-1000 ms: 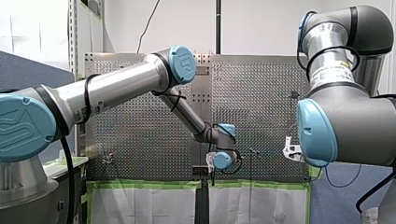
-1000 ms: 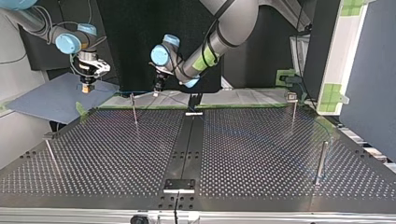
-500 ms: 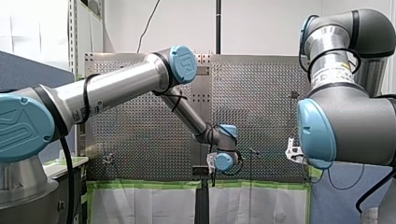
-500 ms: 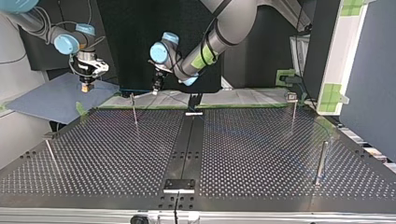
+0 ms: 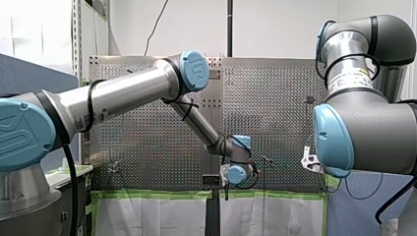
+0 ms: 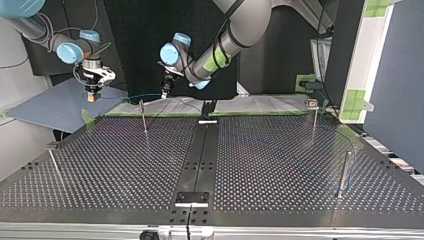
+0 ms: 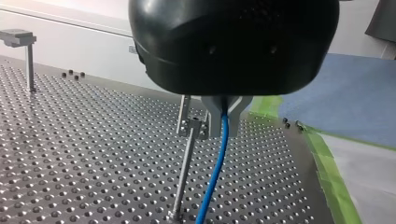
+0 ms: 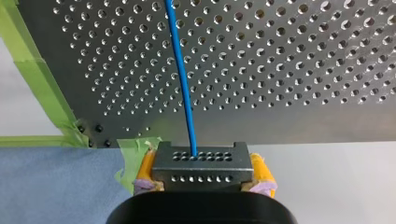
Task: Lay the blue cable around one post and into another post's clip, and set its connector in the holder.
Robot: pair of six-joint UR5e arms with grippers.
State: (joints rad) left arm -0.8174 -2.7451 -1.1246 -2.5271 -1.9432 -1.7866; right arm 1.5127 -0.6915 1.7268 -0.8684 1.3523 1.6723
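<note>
Two posts stand nearest in the top view: a thin post (image 6: 55,165) at its left and a thick post (image 6: 344,172) at its right. Between them a black plate (image 6: 191,198) sits at the near edge of the perforated table (image 6: 275,165). Farther back stand a clip post (image 6: 143,117) left of the middle and a second clip post (image 6: 314,122) at the right.

Beyond the first of these, at the table's far edge, my left gripper (image 6: 165,93) hangs well above the surface. Its wrist view shows the metal fingers (image 7: 235,122) pressed together on the blue cable (image 7: 215,163). The cable runs from them through the air past the clip post and out of view. The post's head is right beside the fingers; whether they touch I cannot tell.

Farthest, past the table's far left corner in the top view, my right gripper (image 6: 93,94) hovers over a blue mat (image 6: 50,107). Its yellow pads (image 8: 146,169) pinch the dark connector (image 8: 201,158) from both sides. The cable leaves the connector's face and runs away over the table, apart from the green tape (image 8: 42,93) along the edge.
</note>
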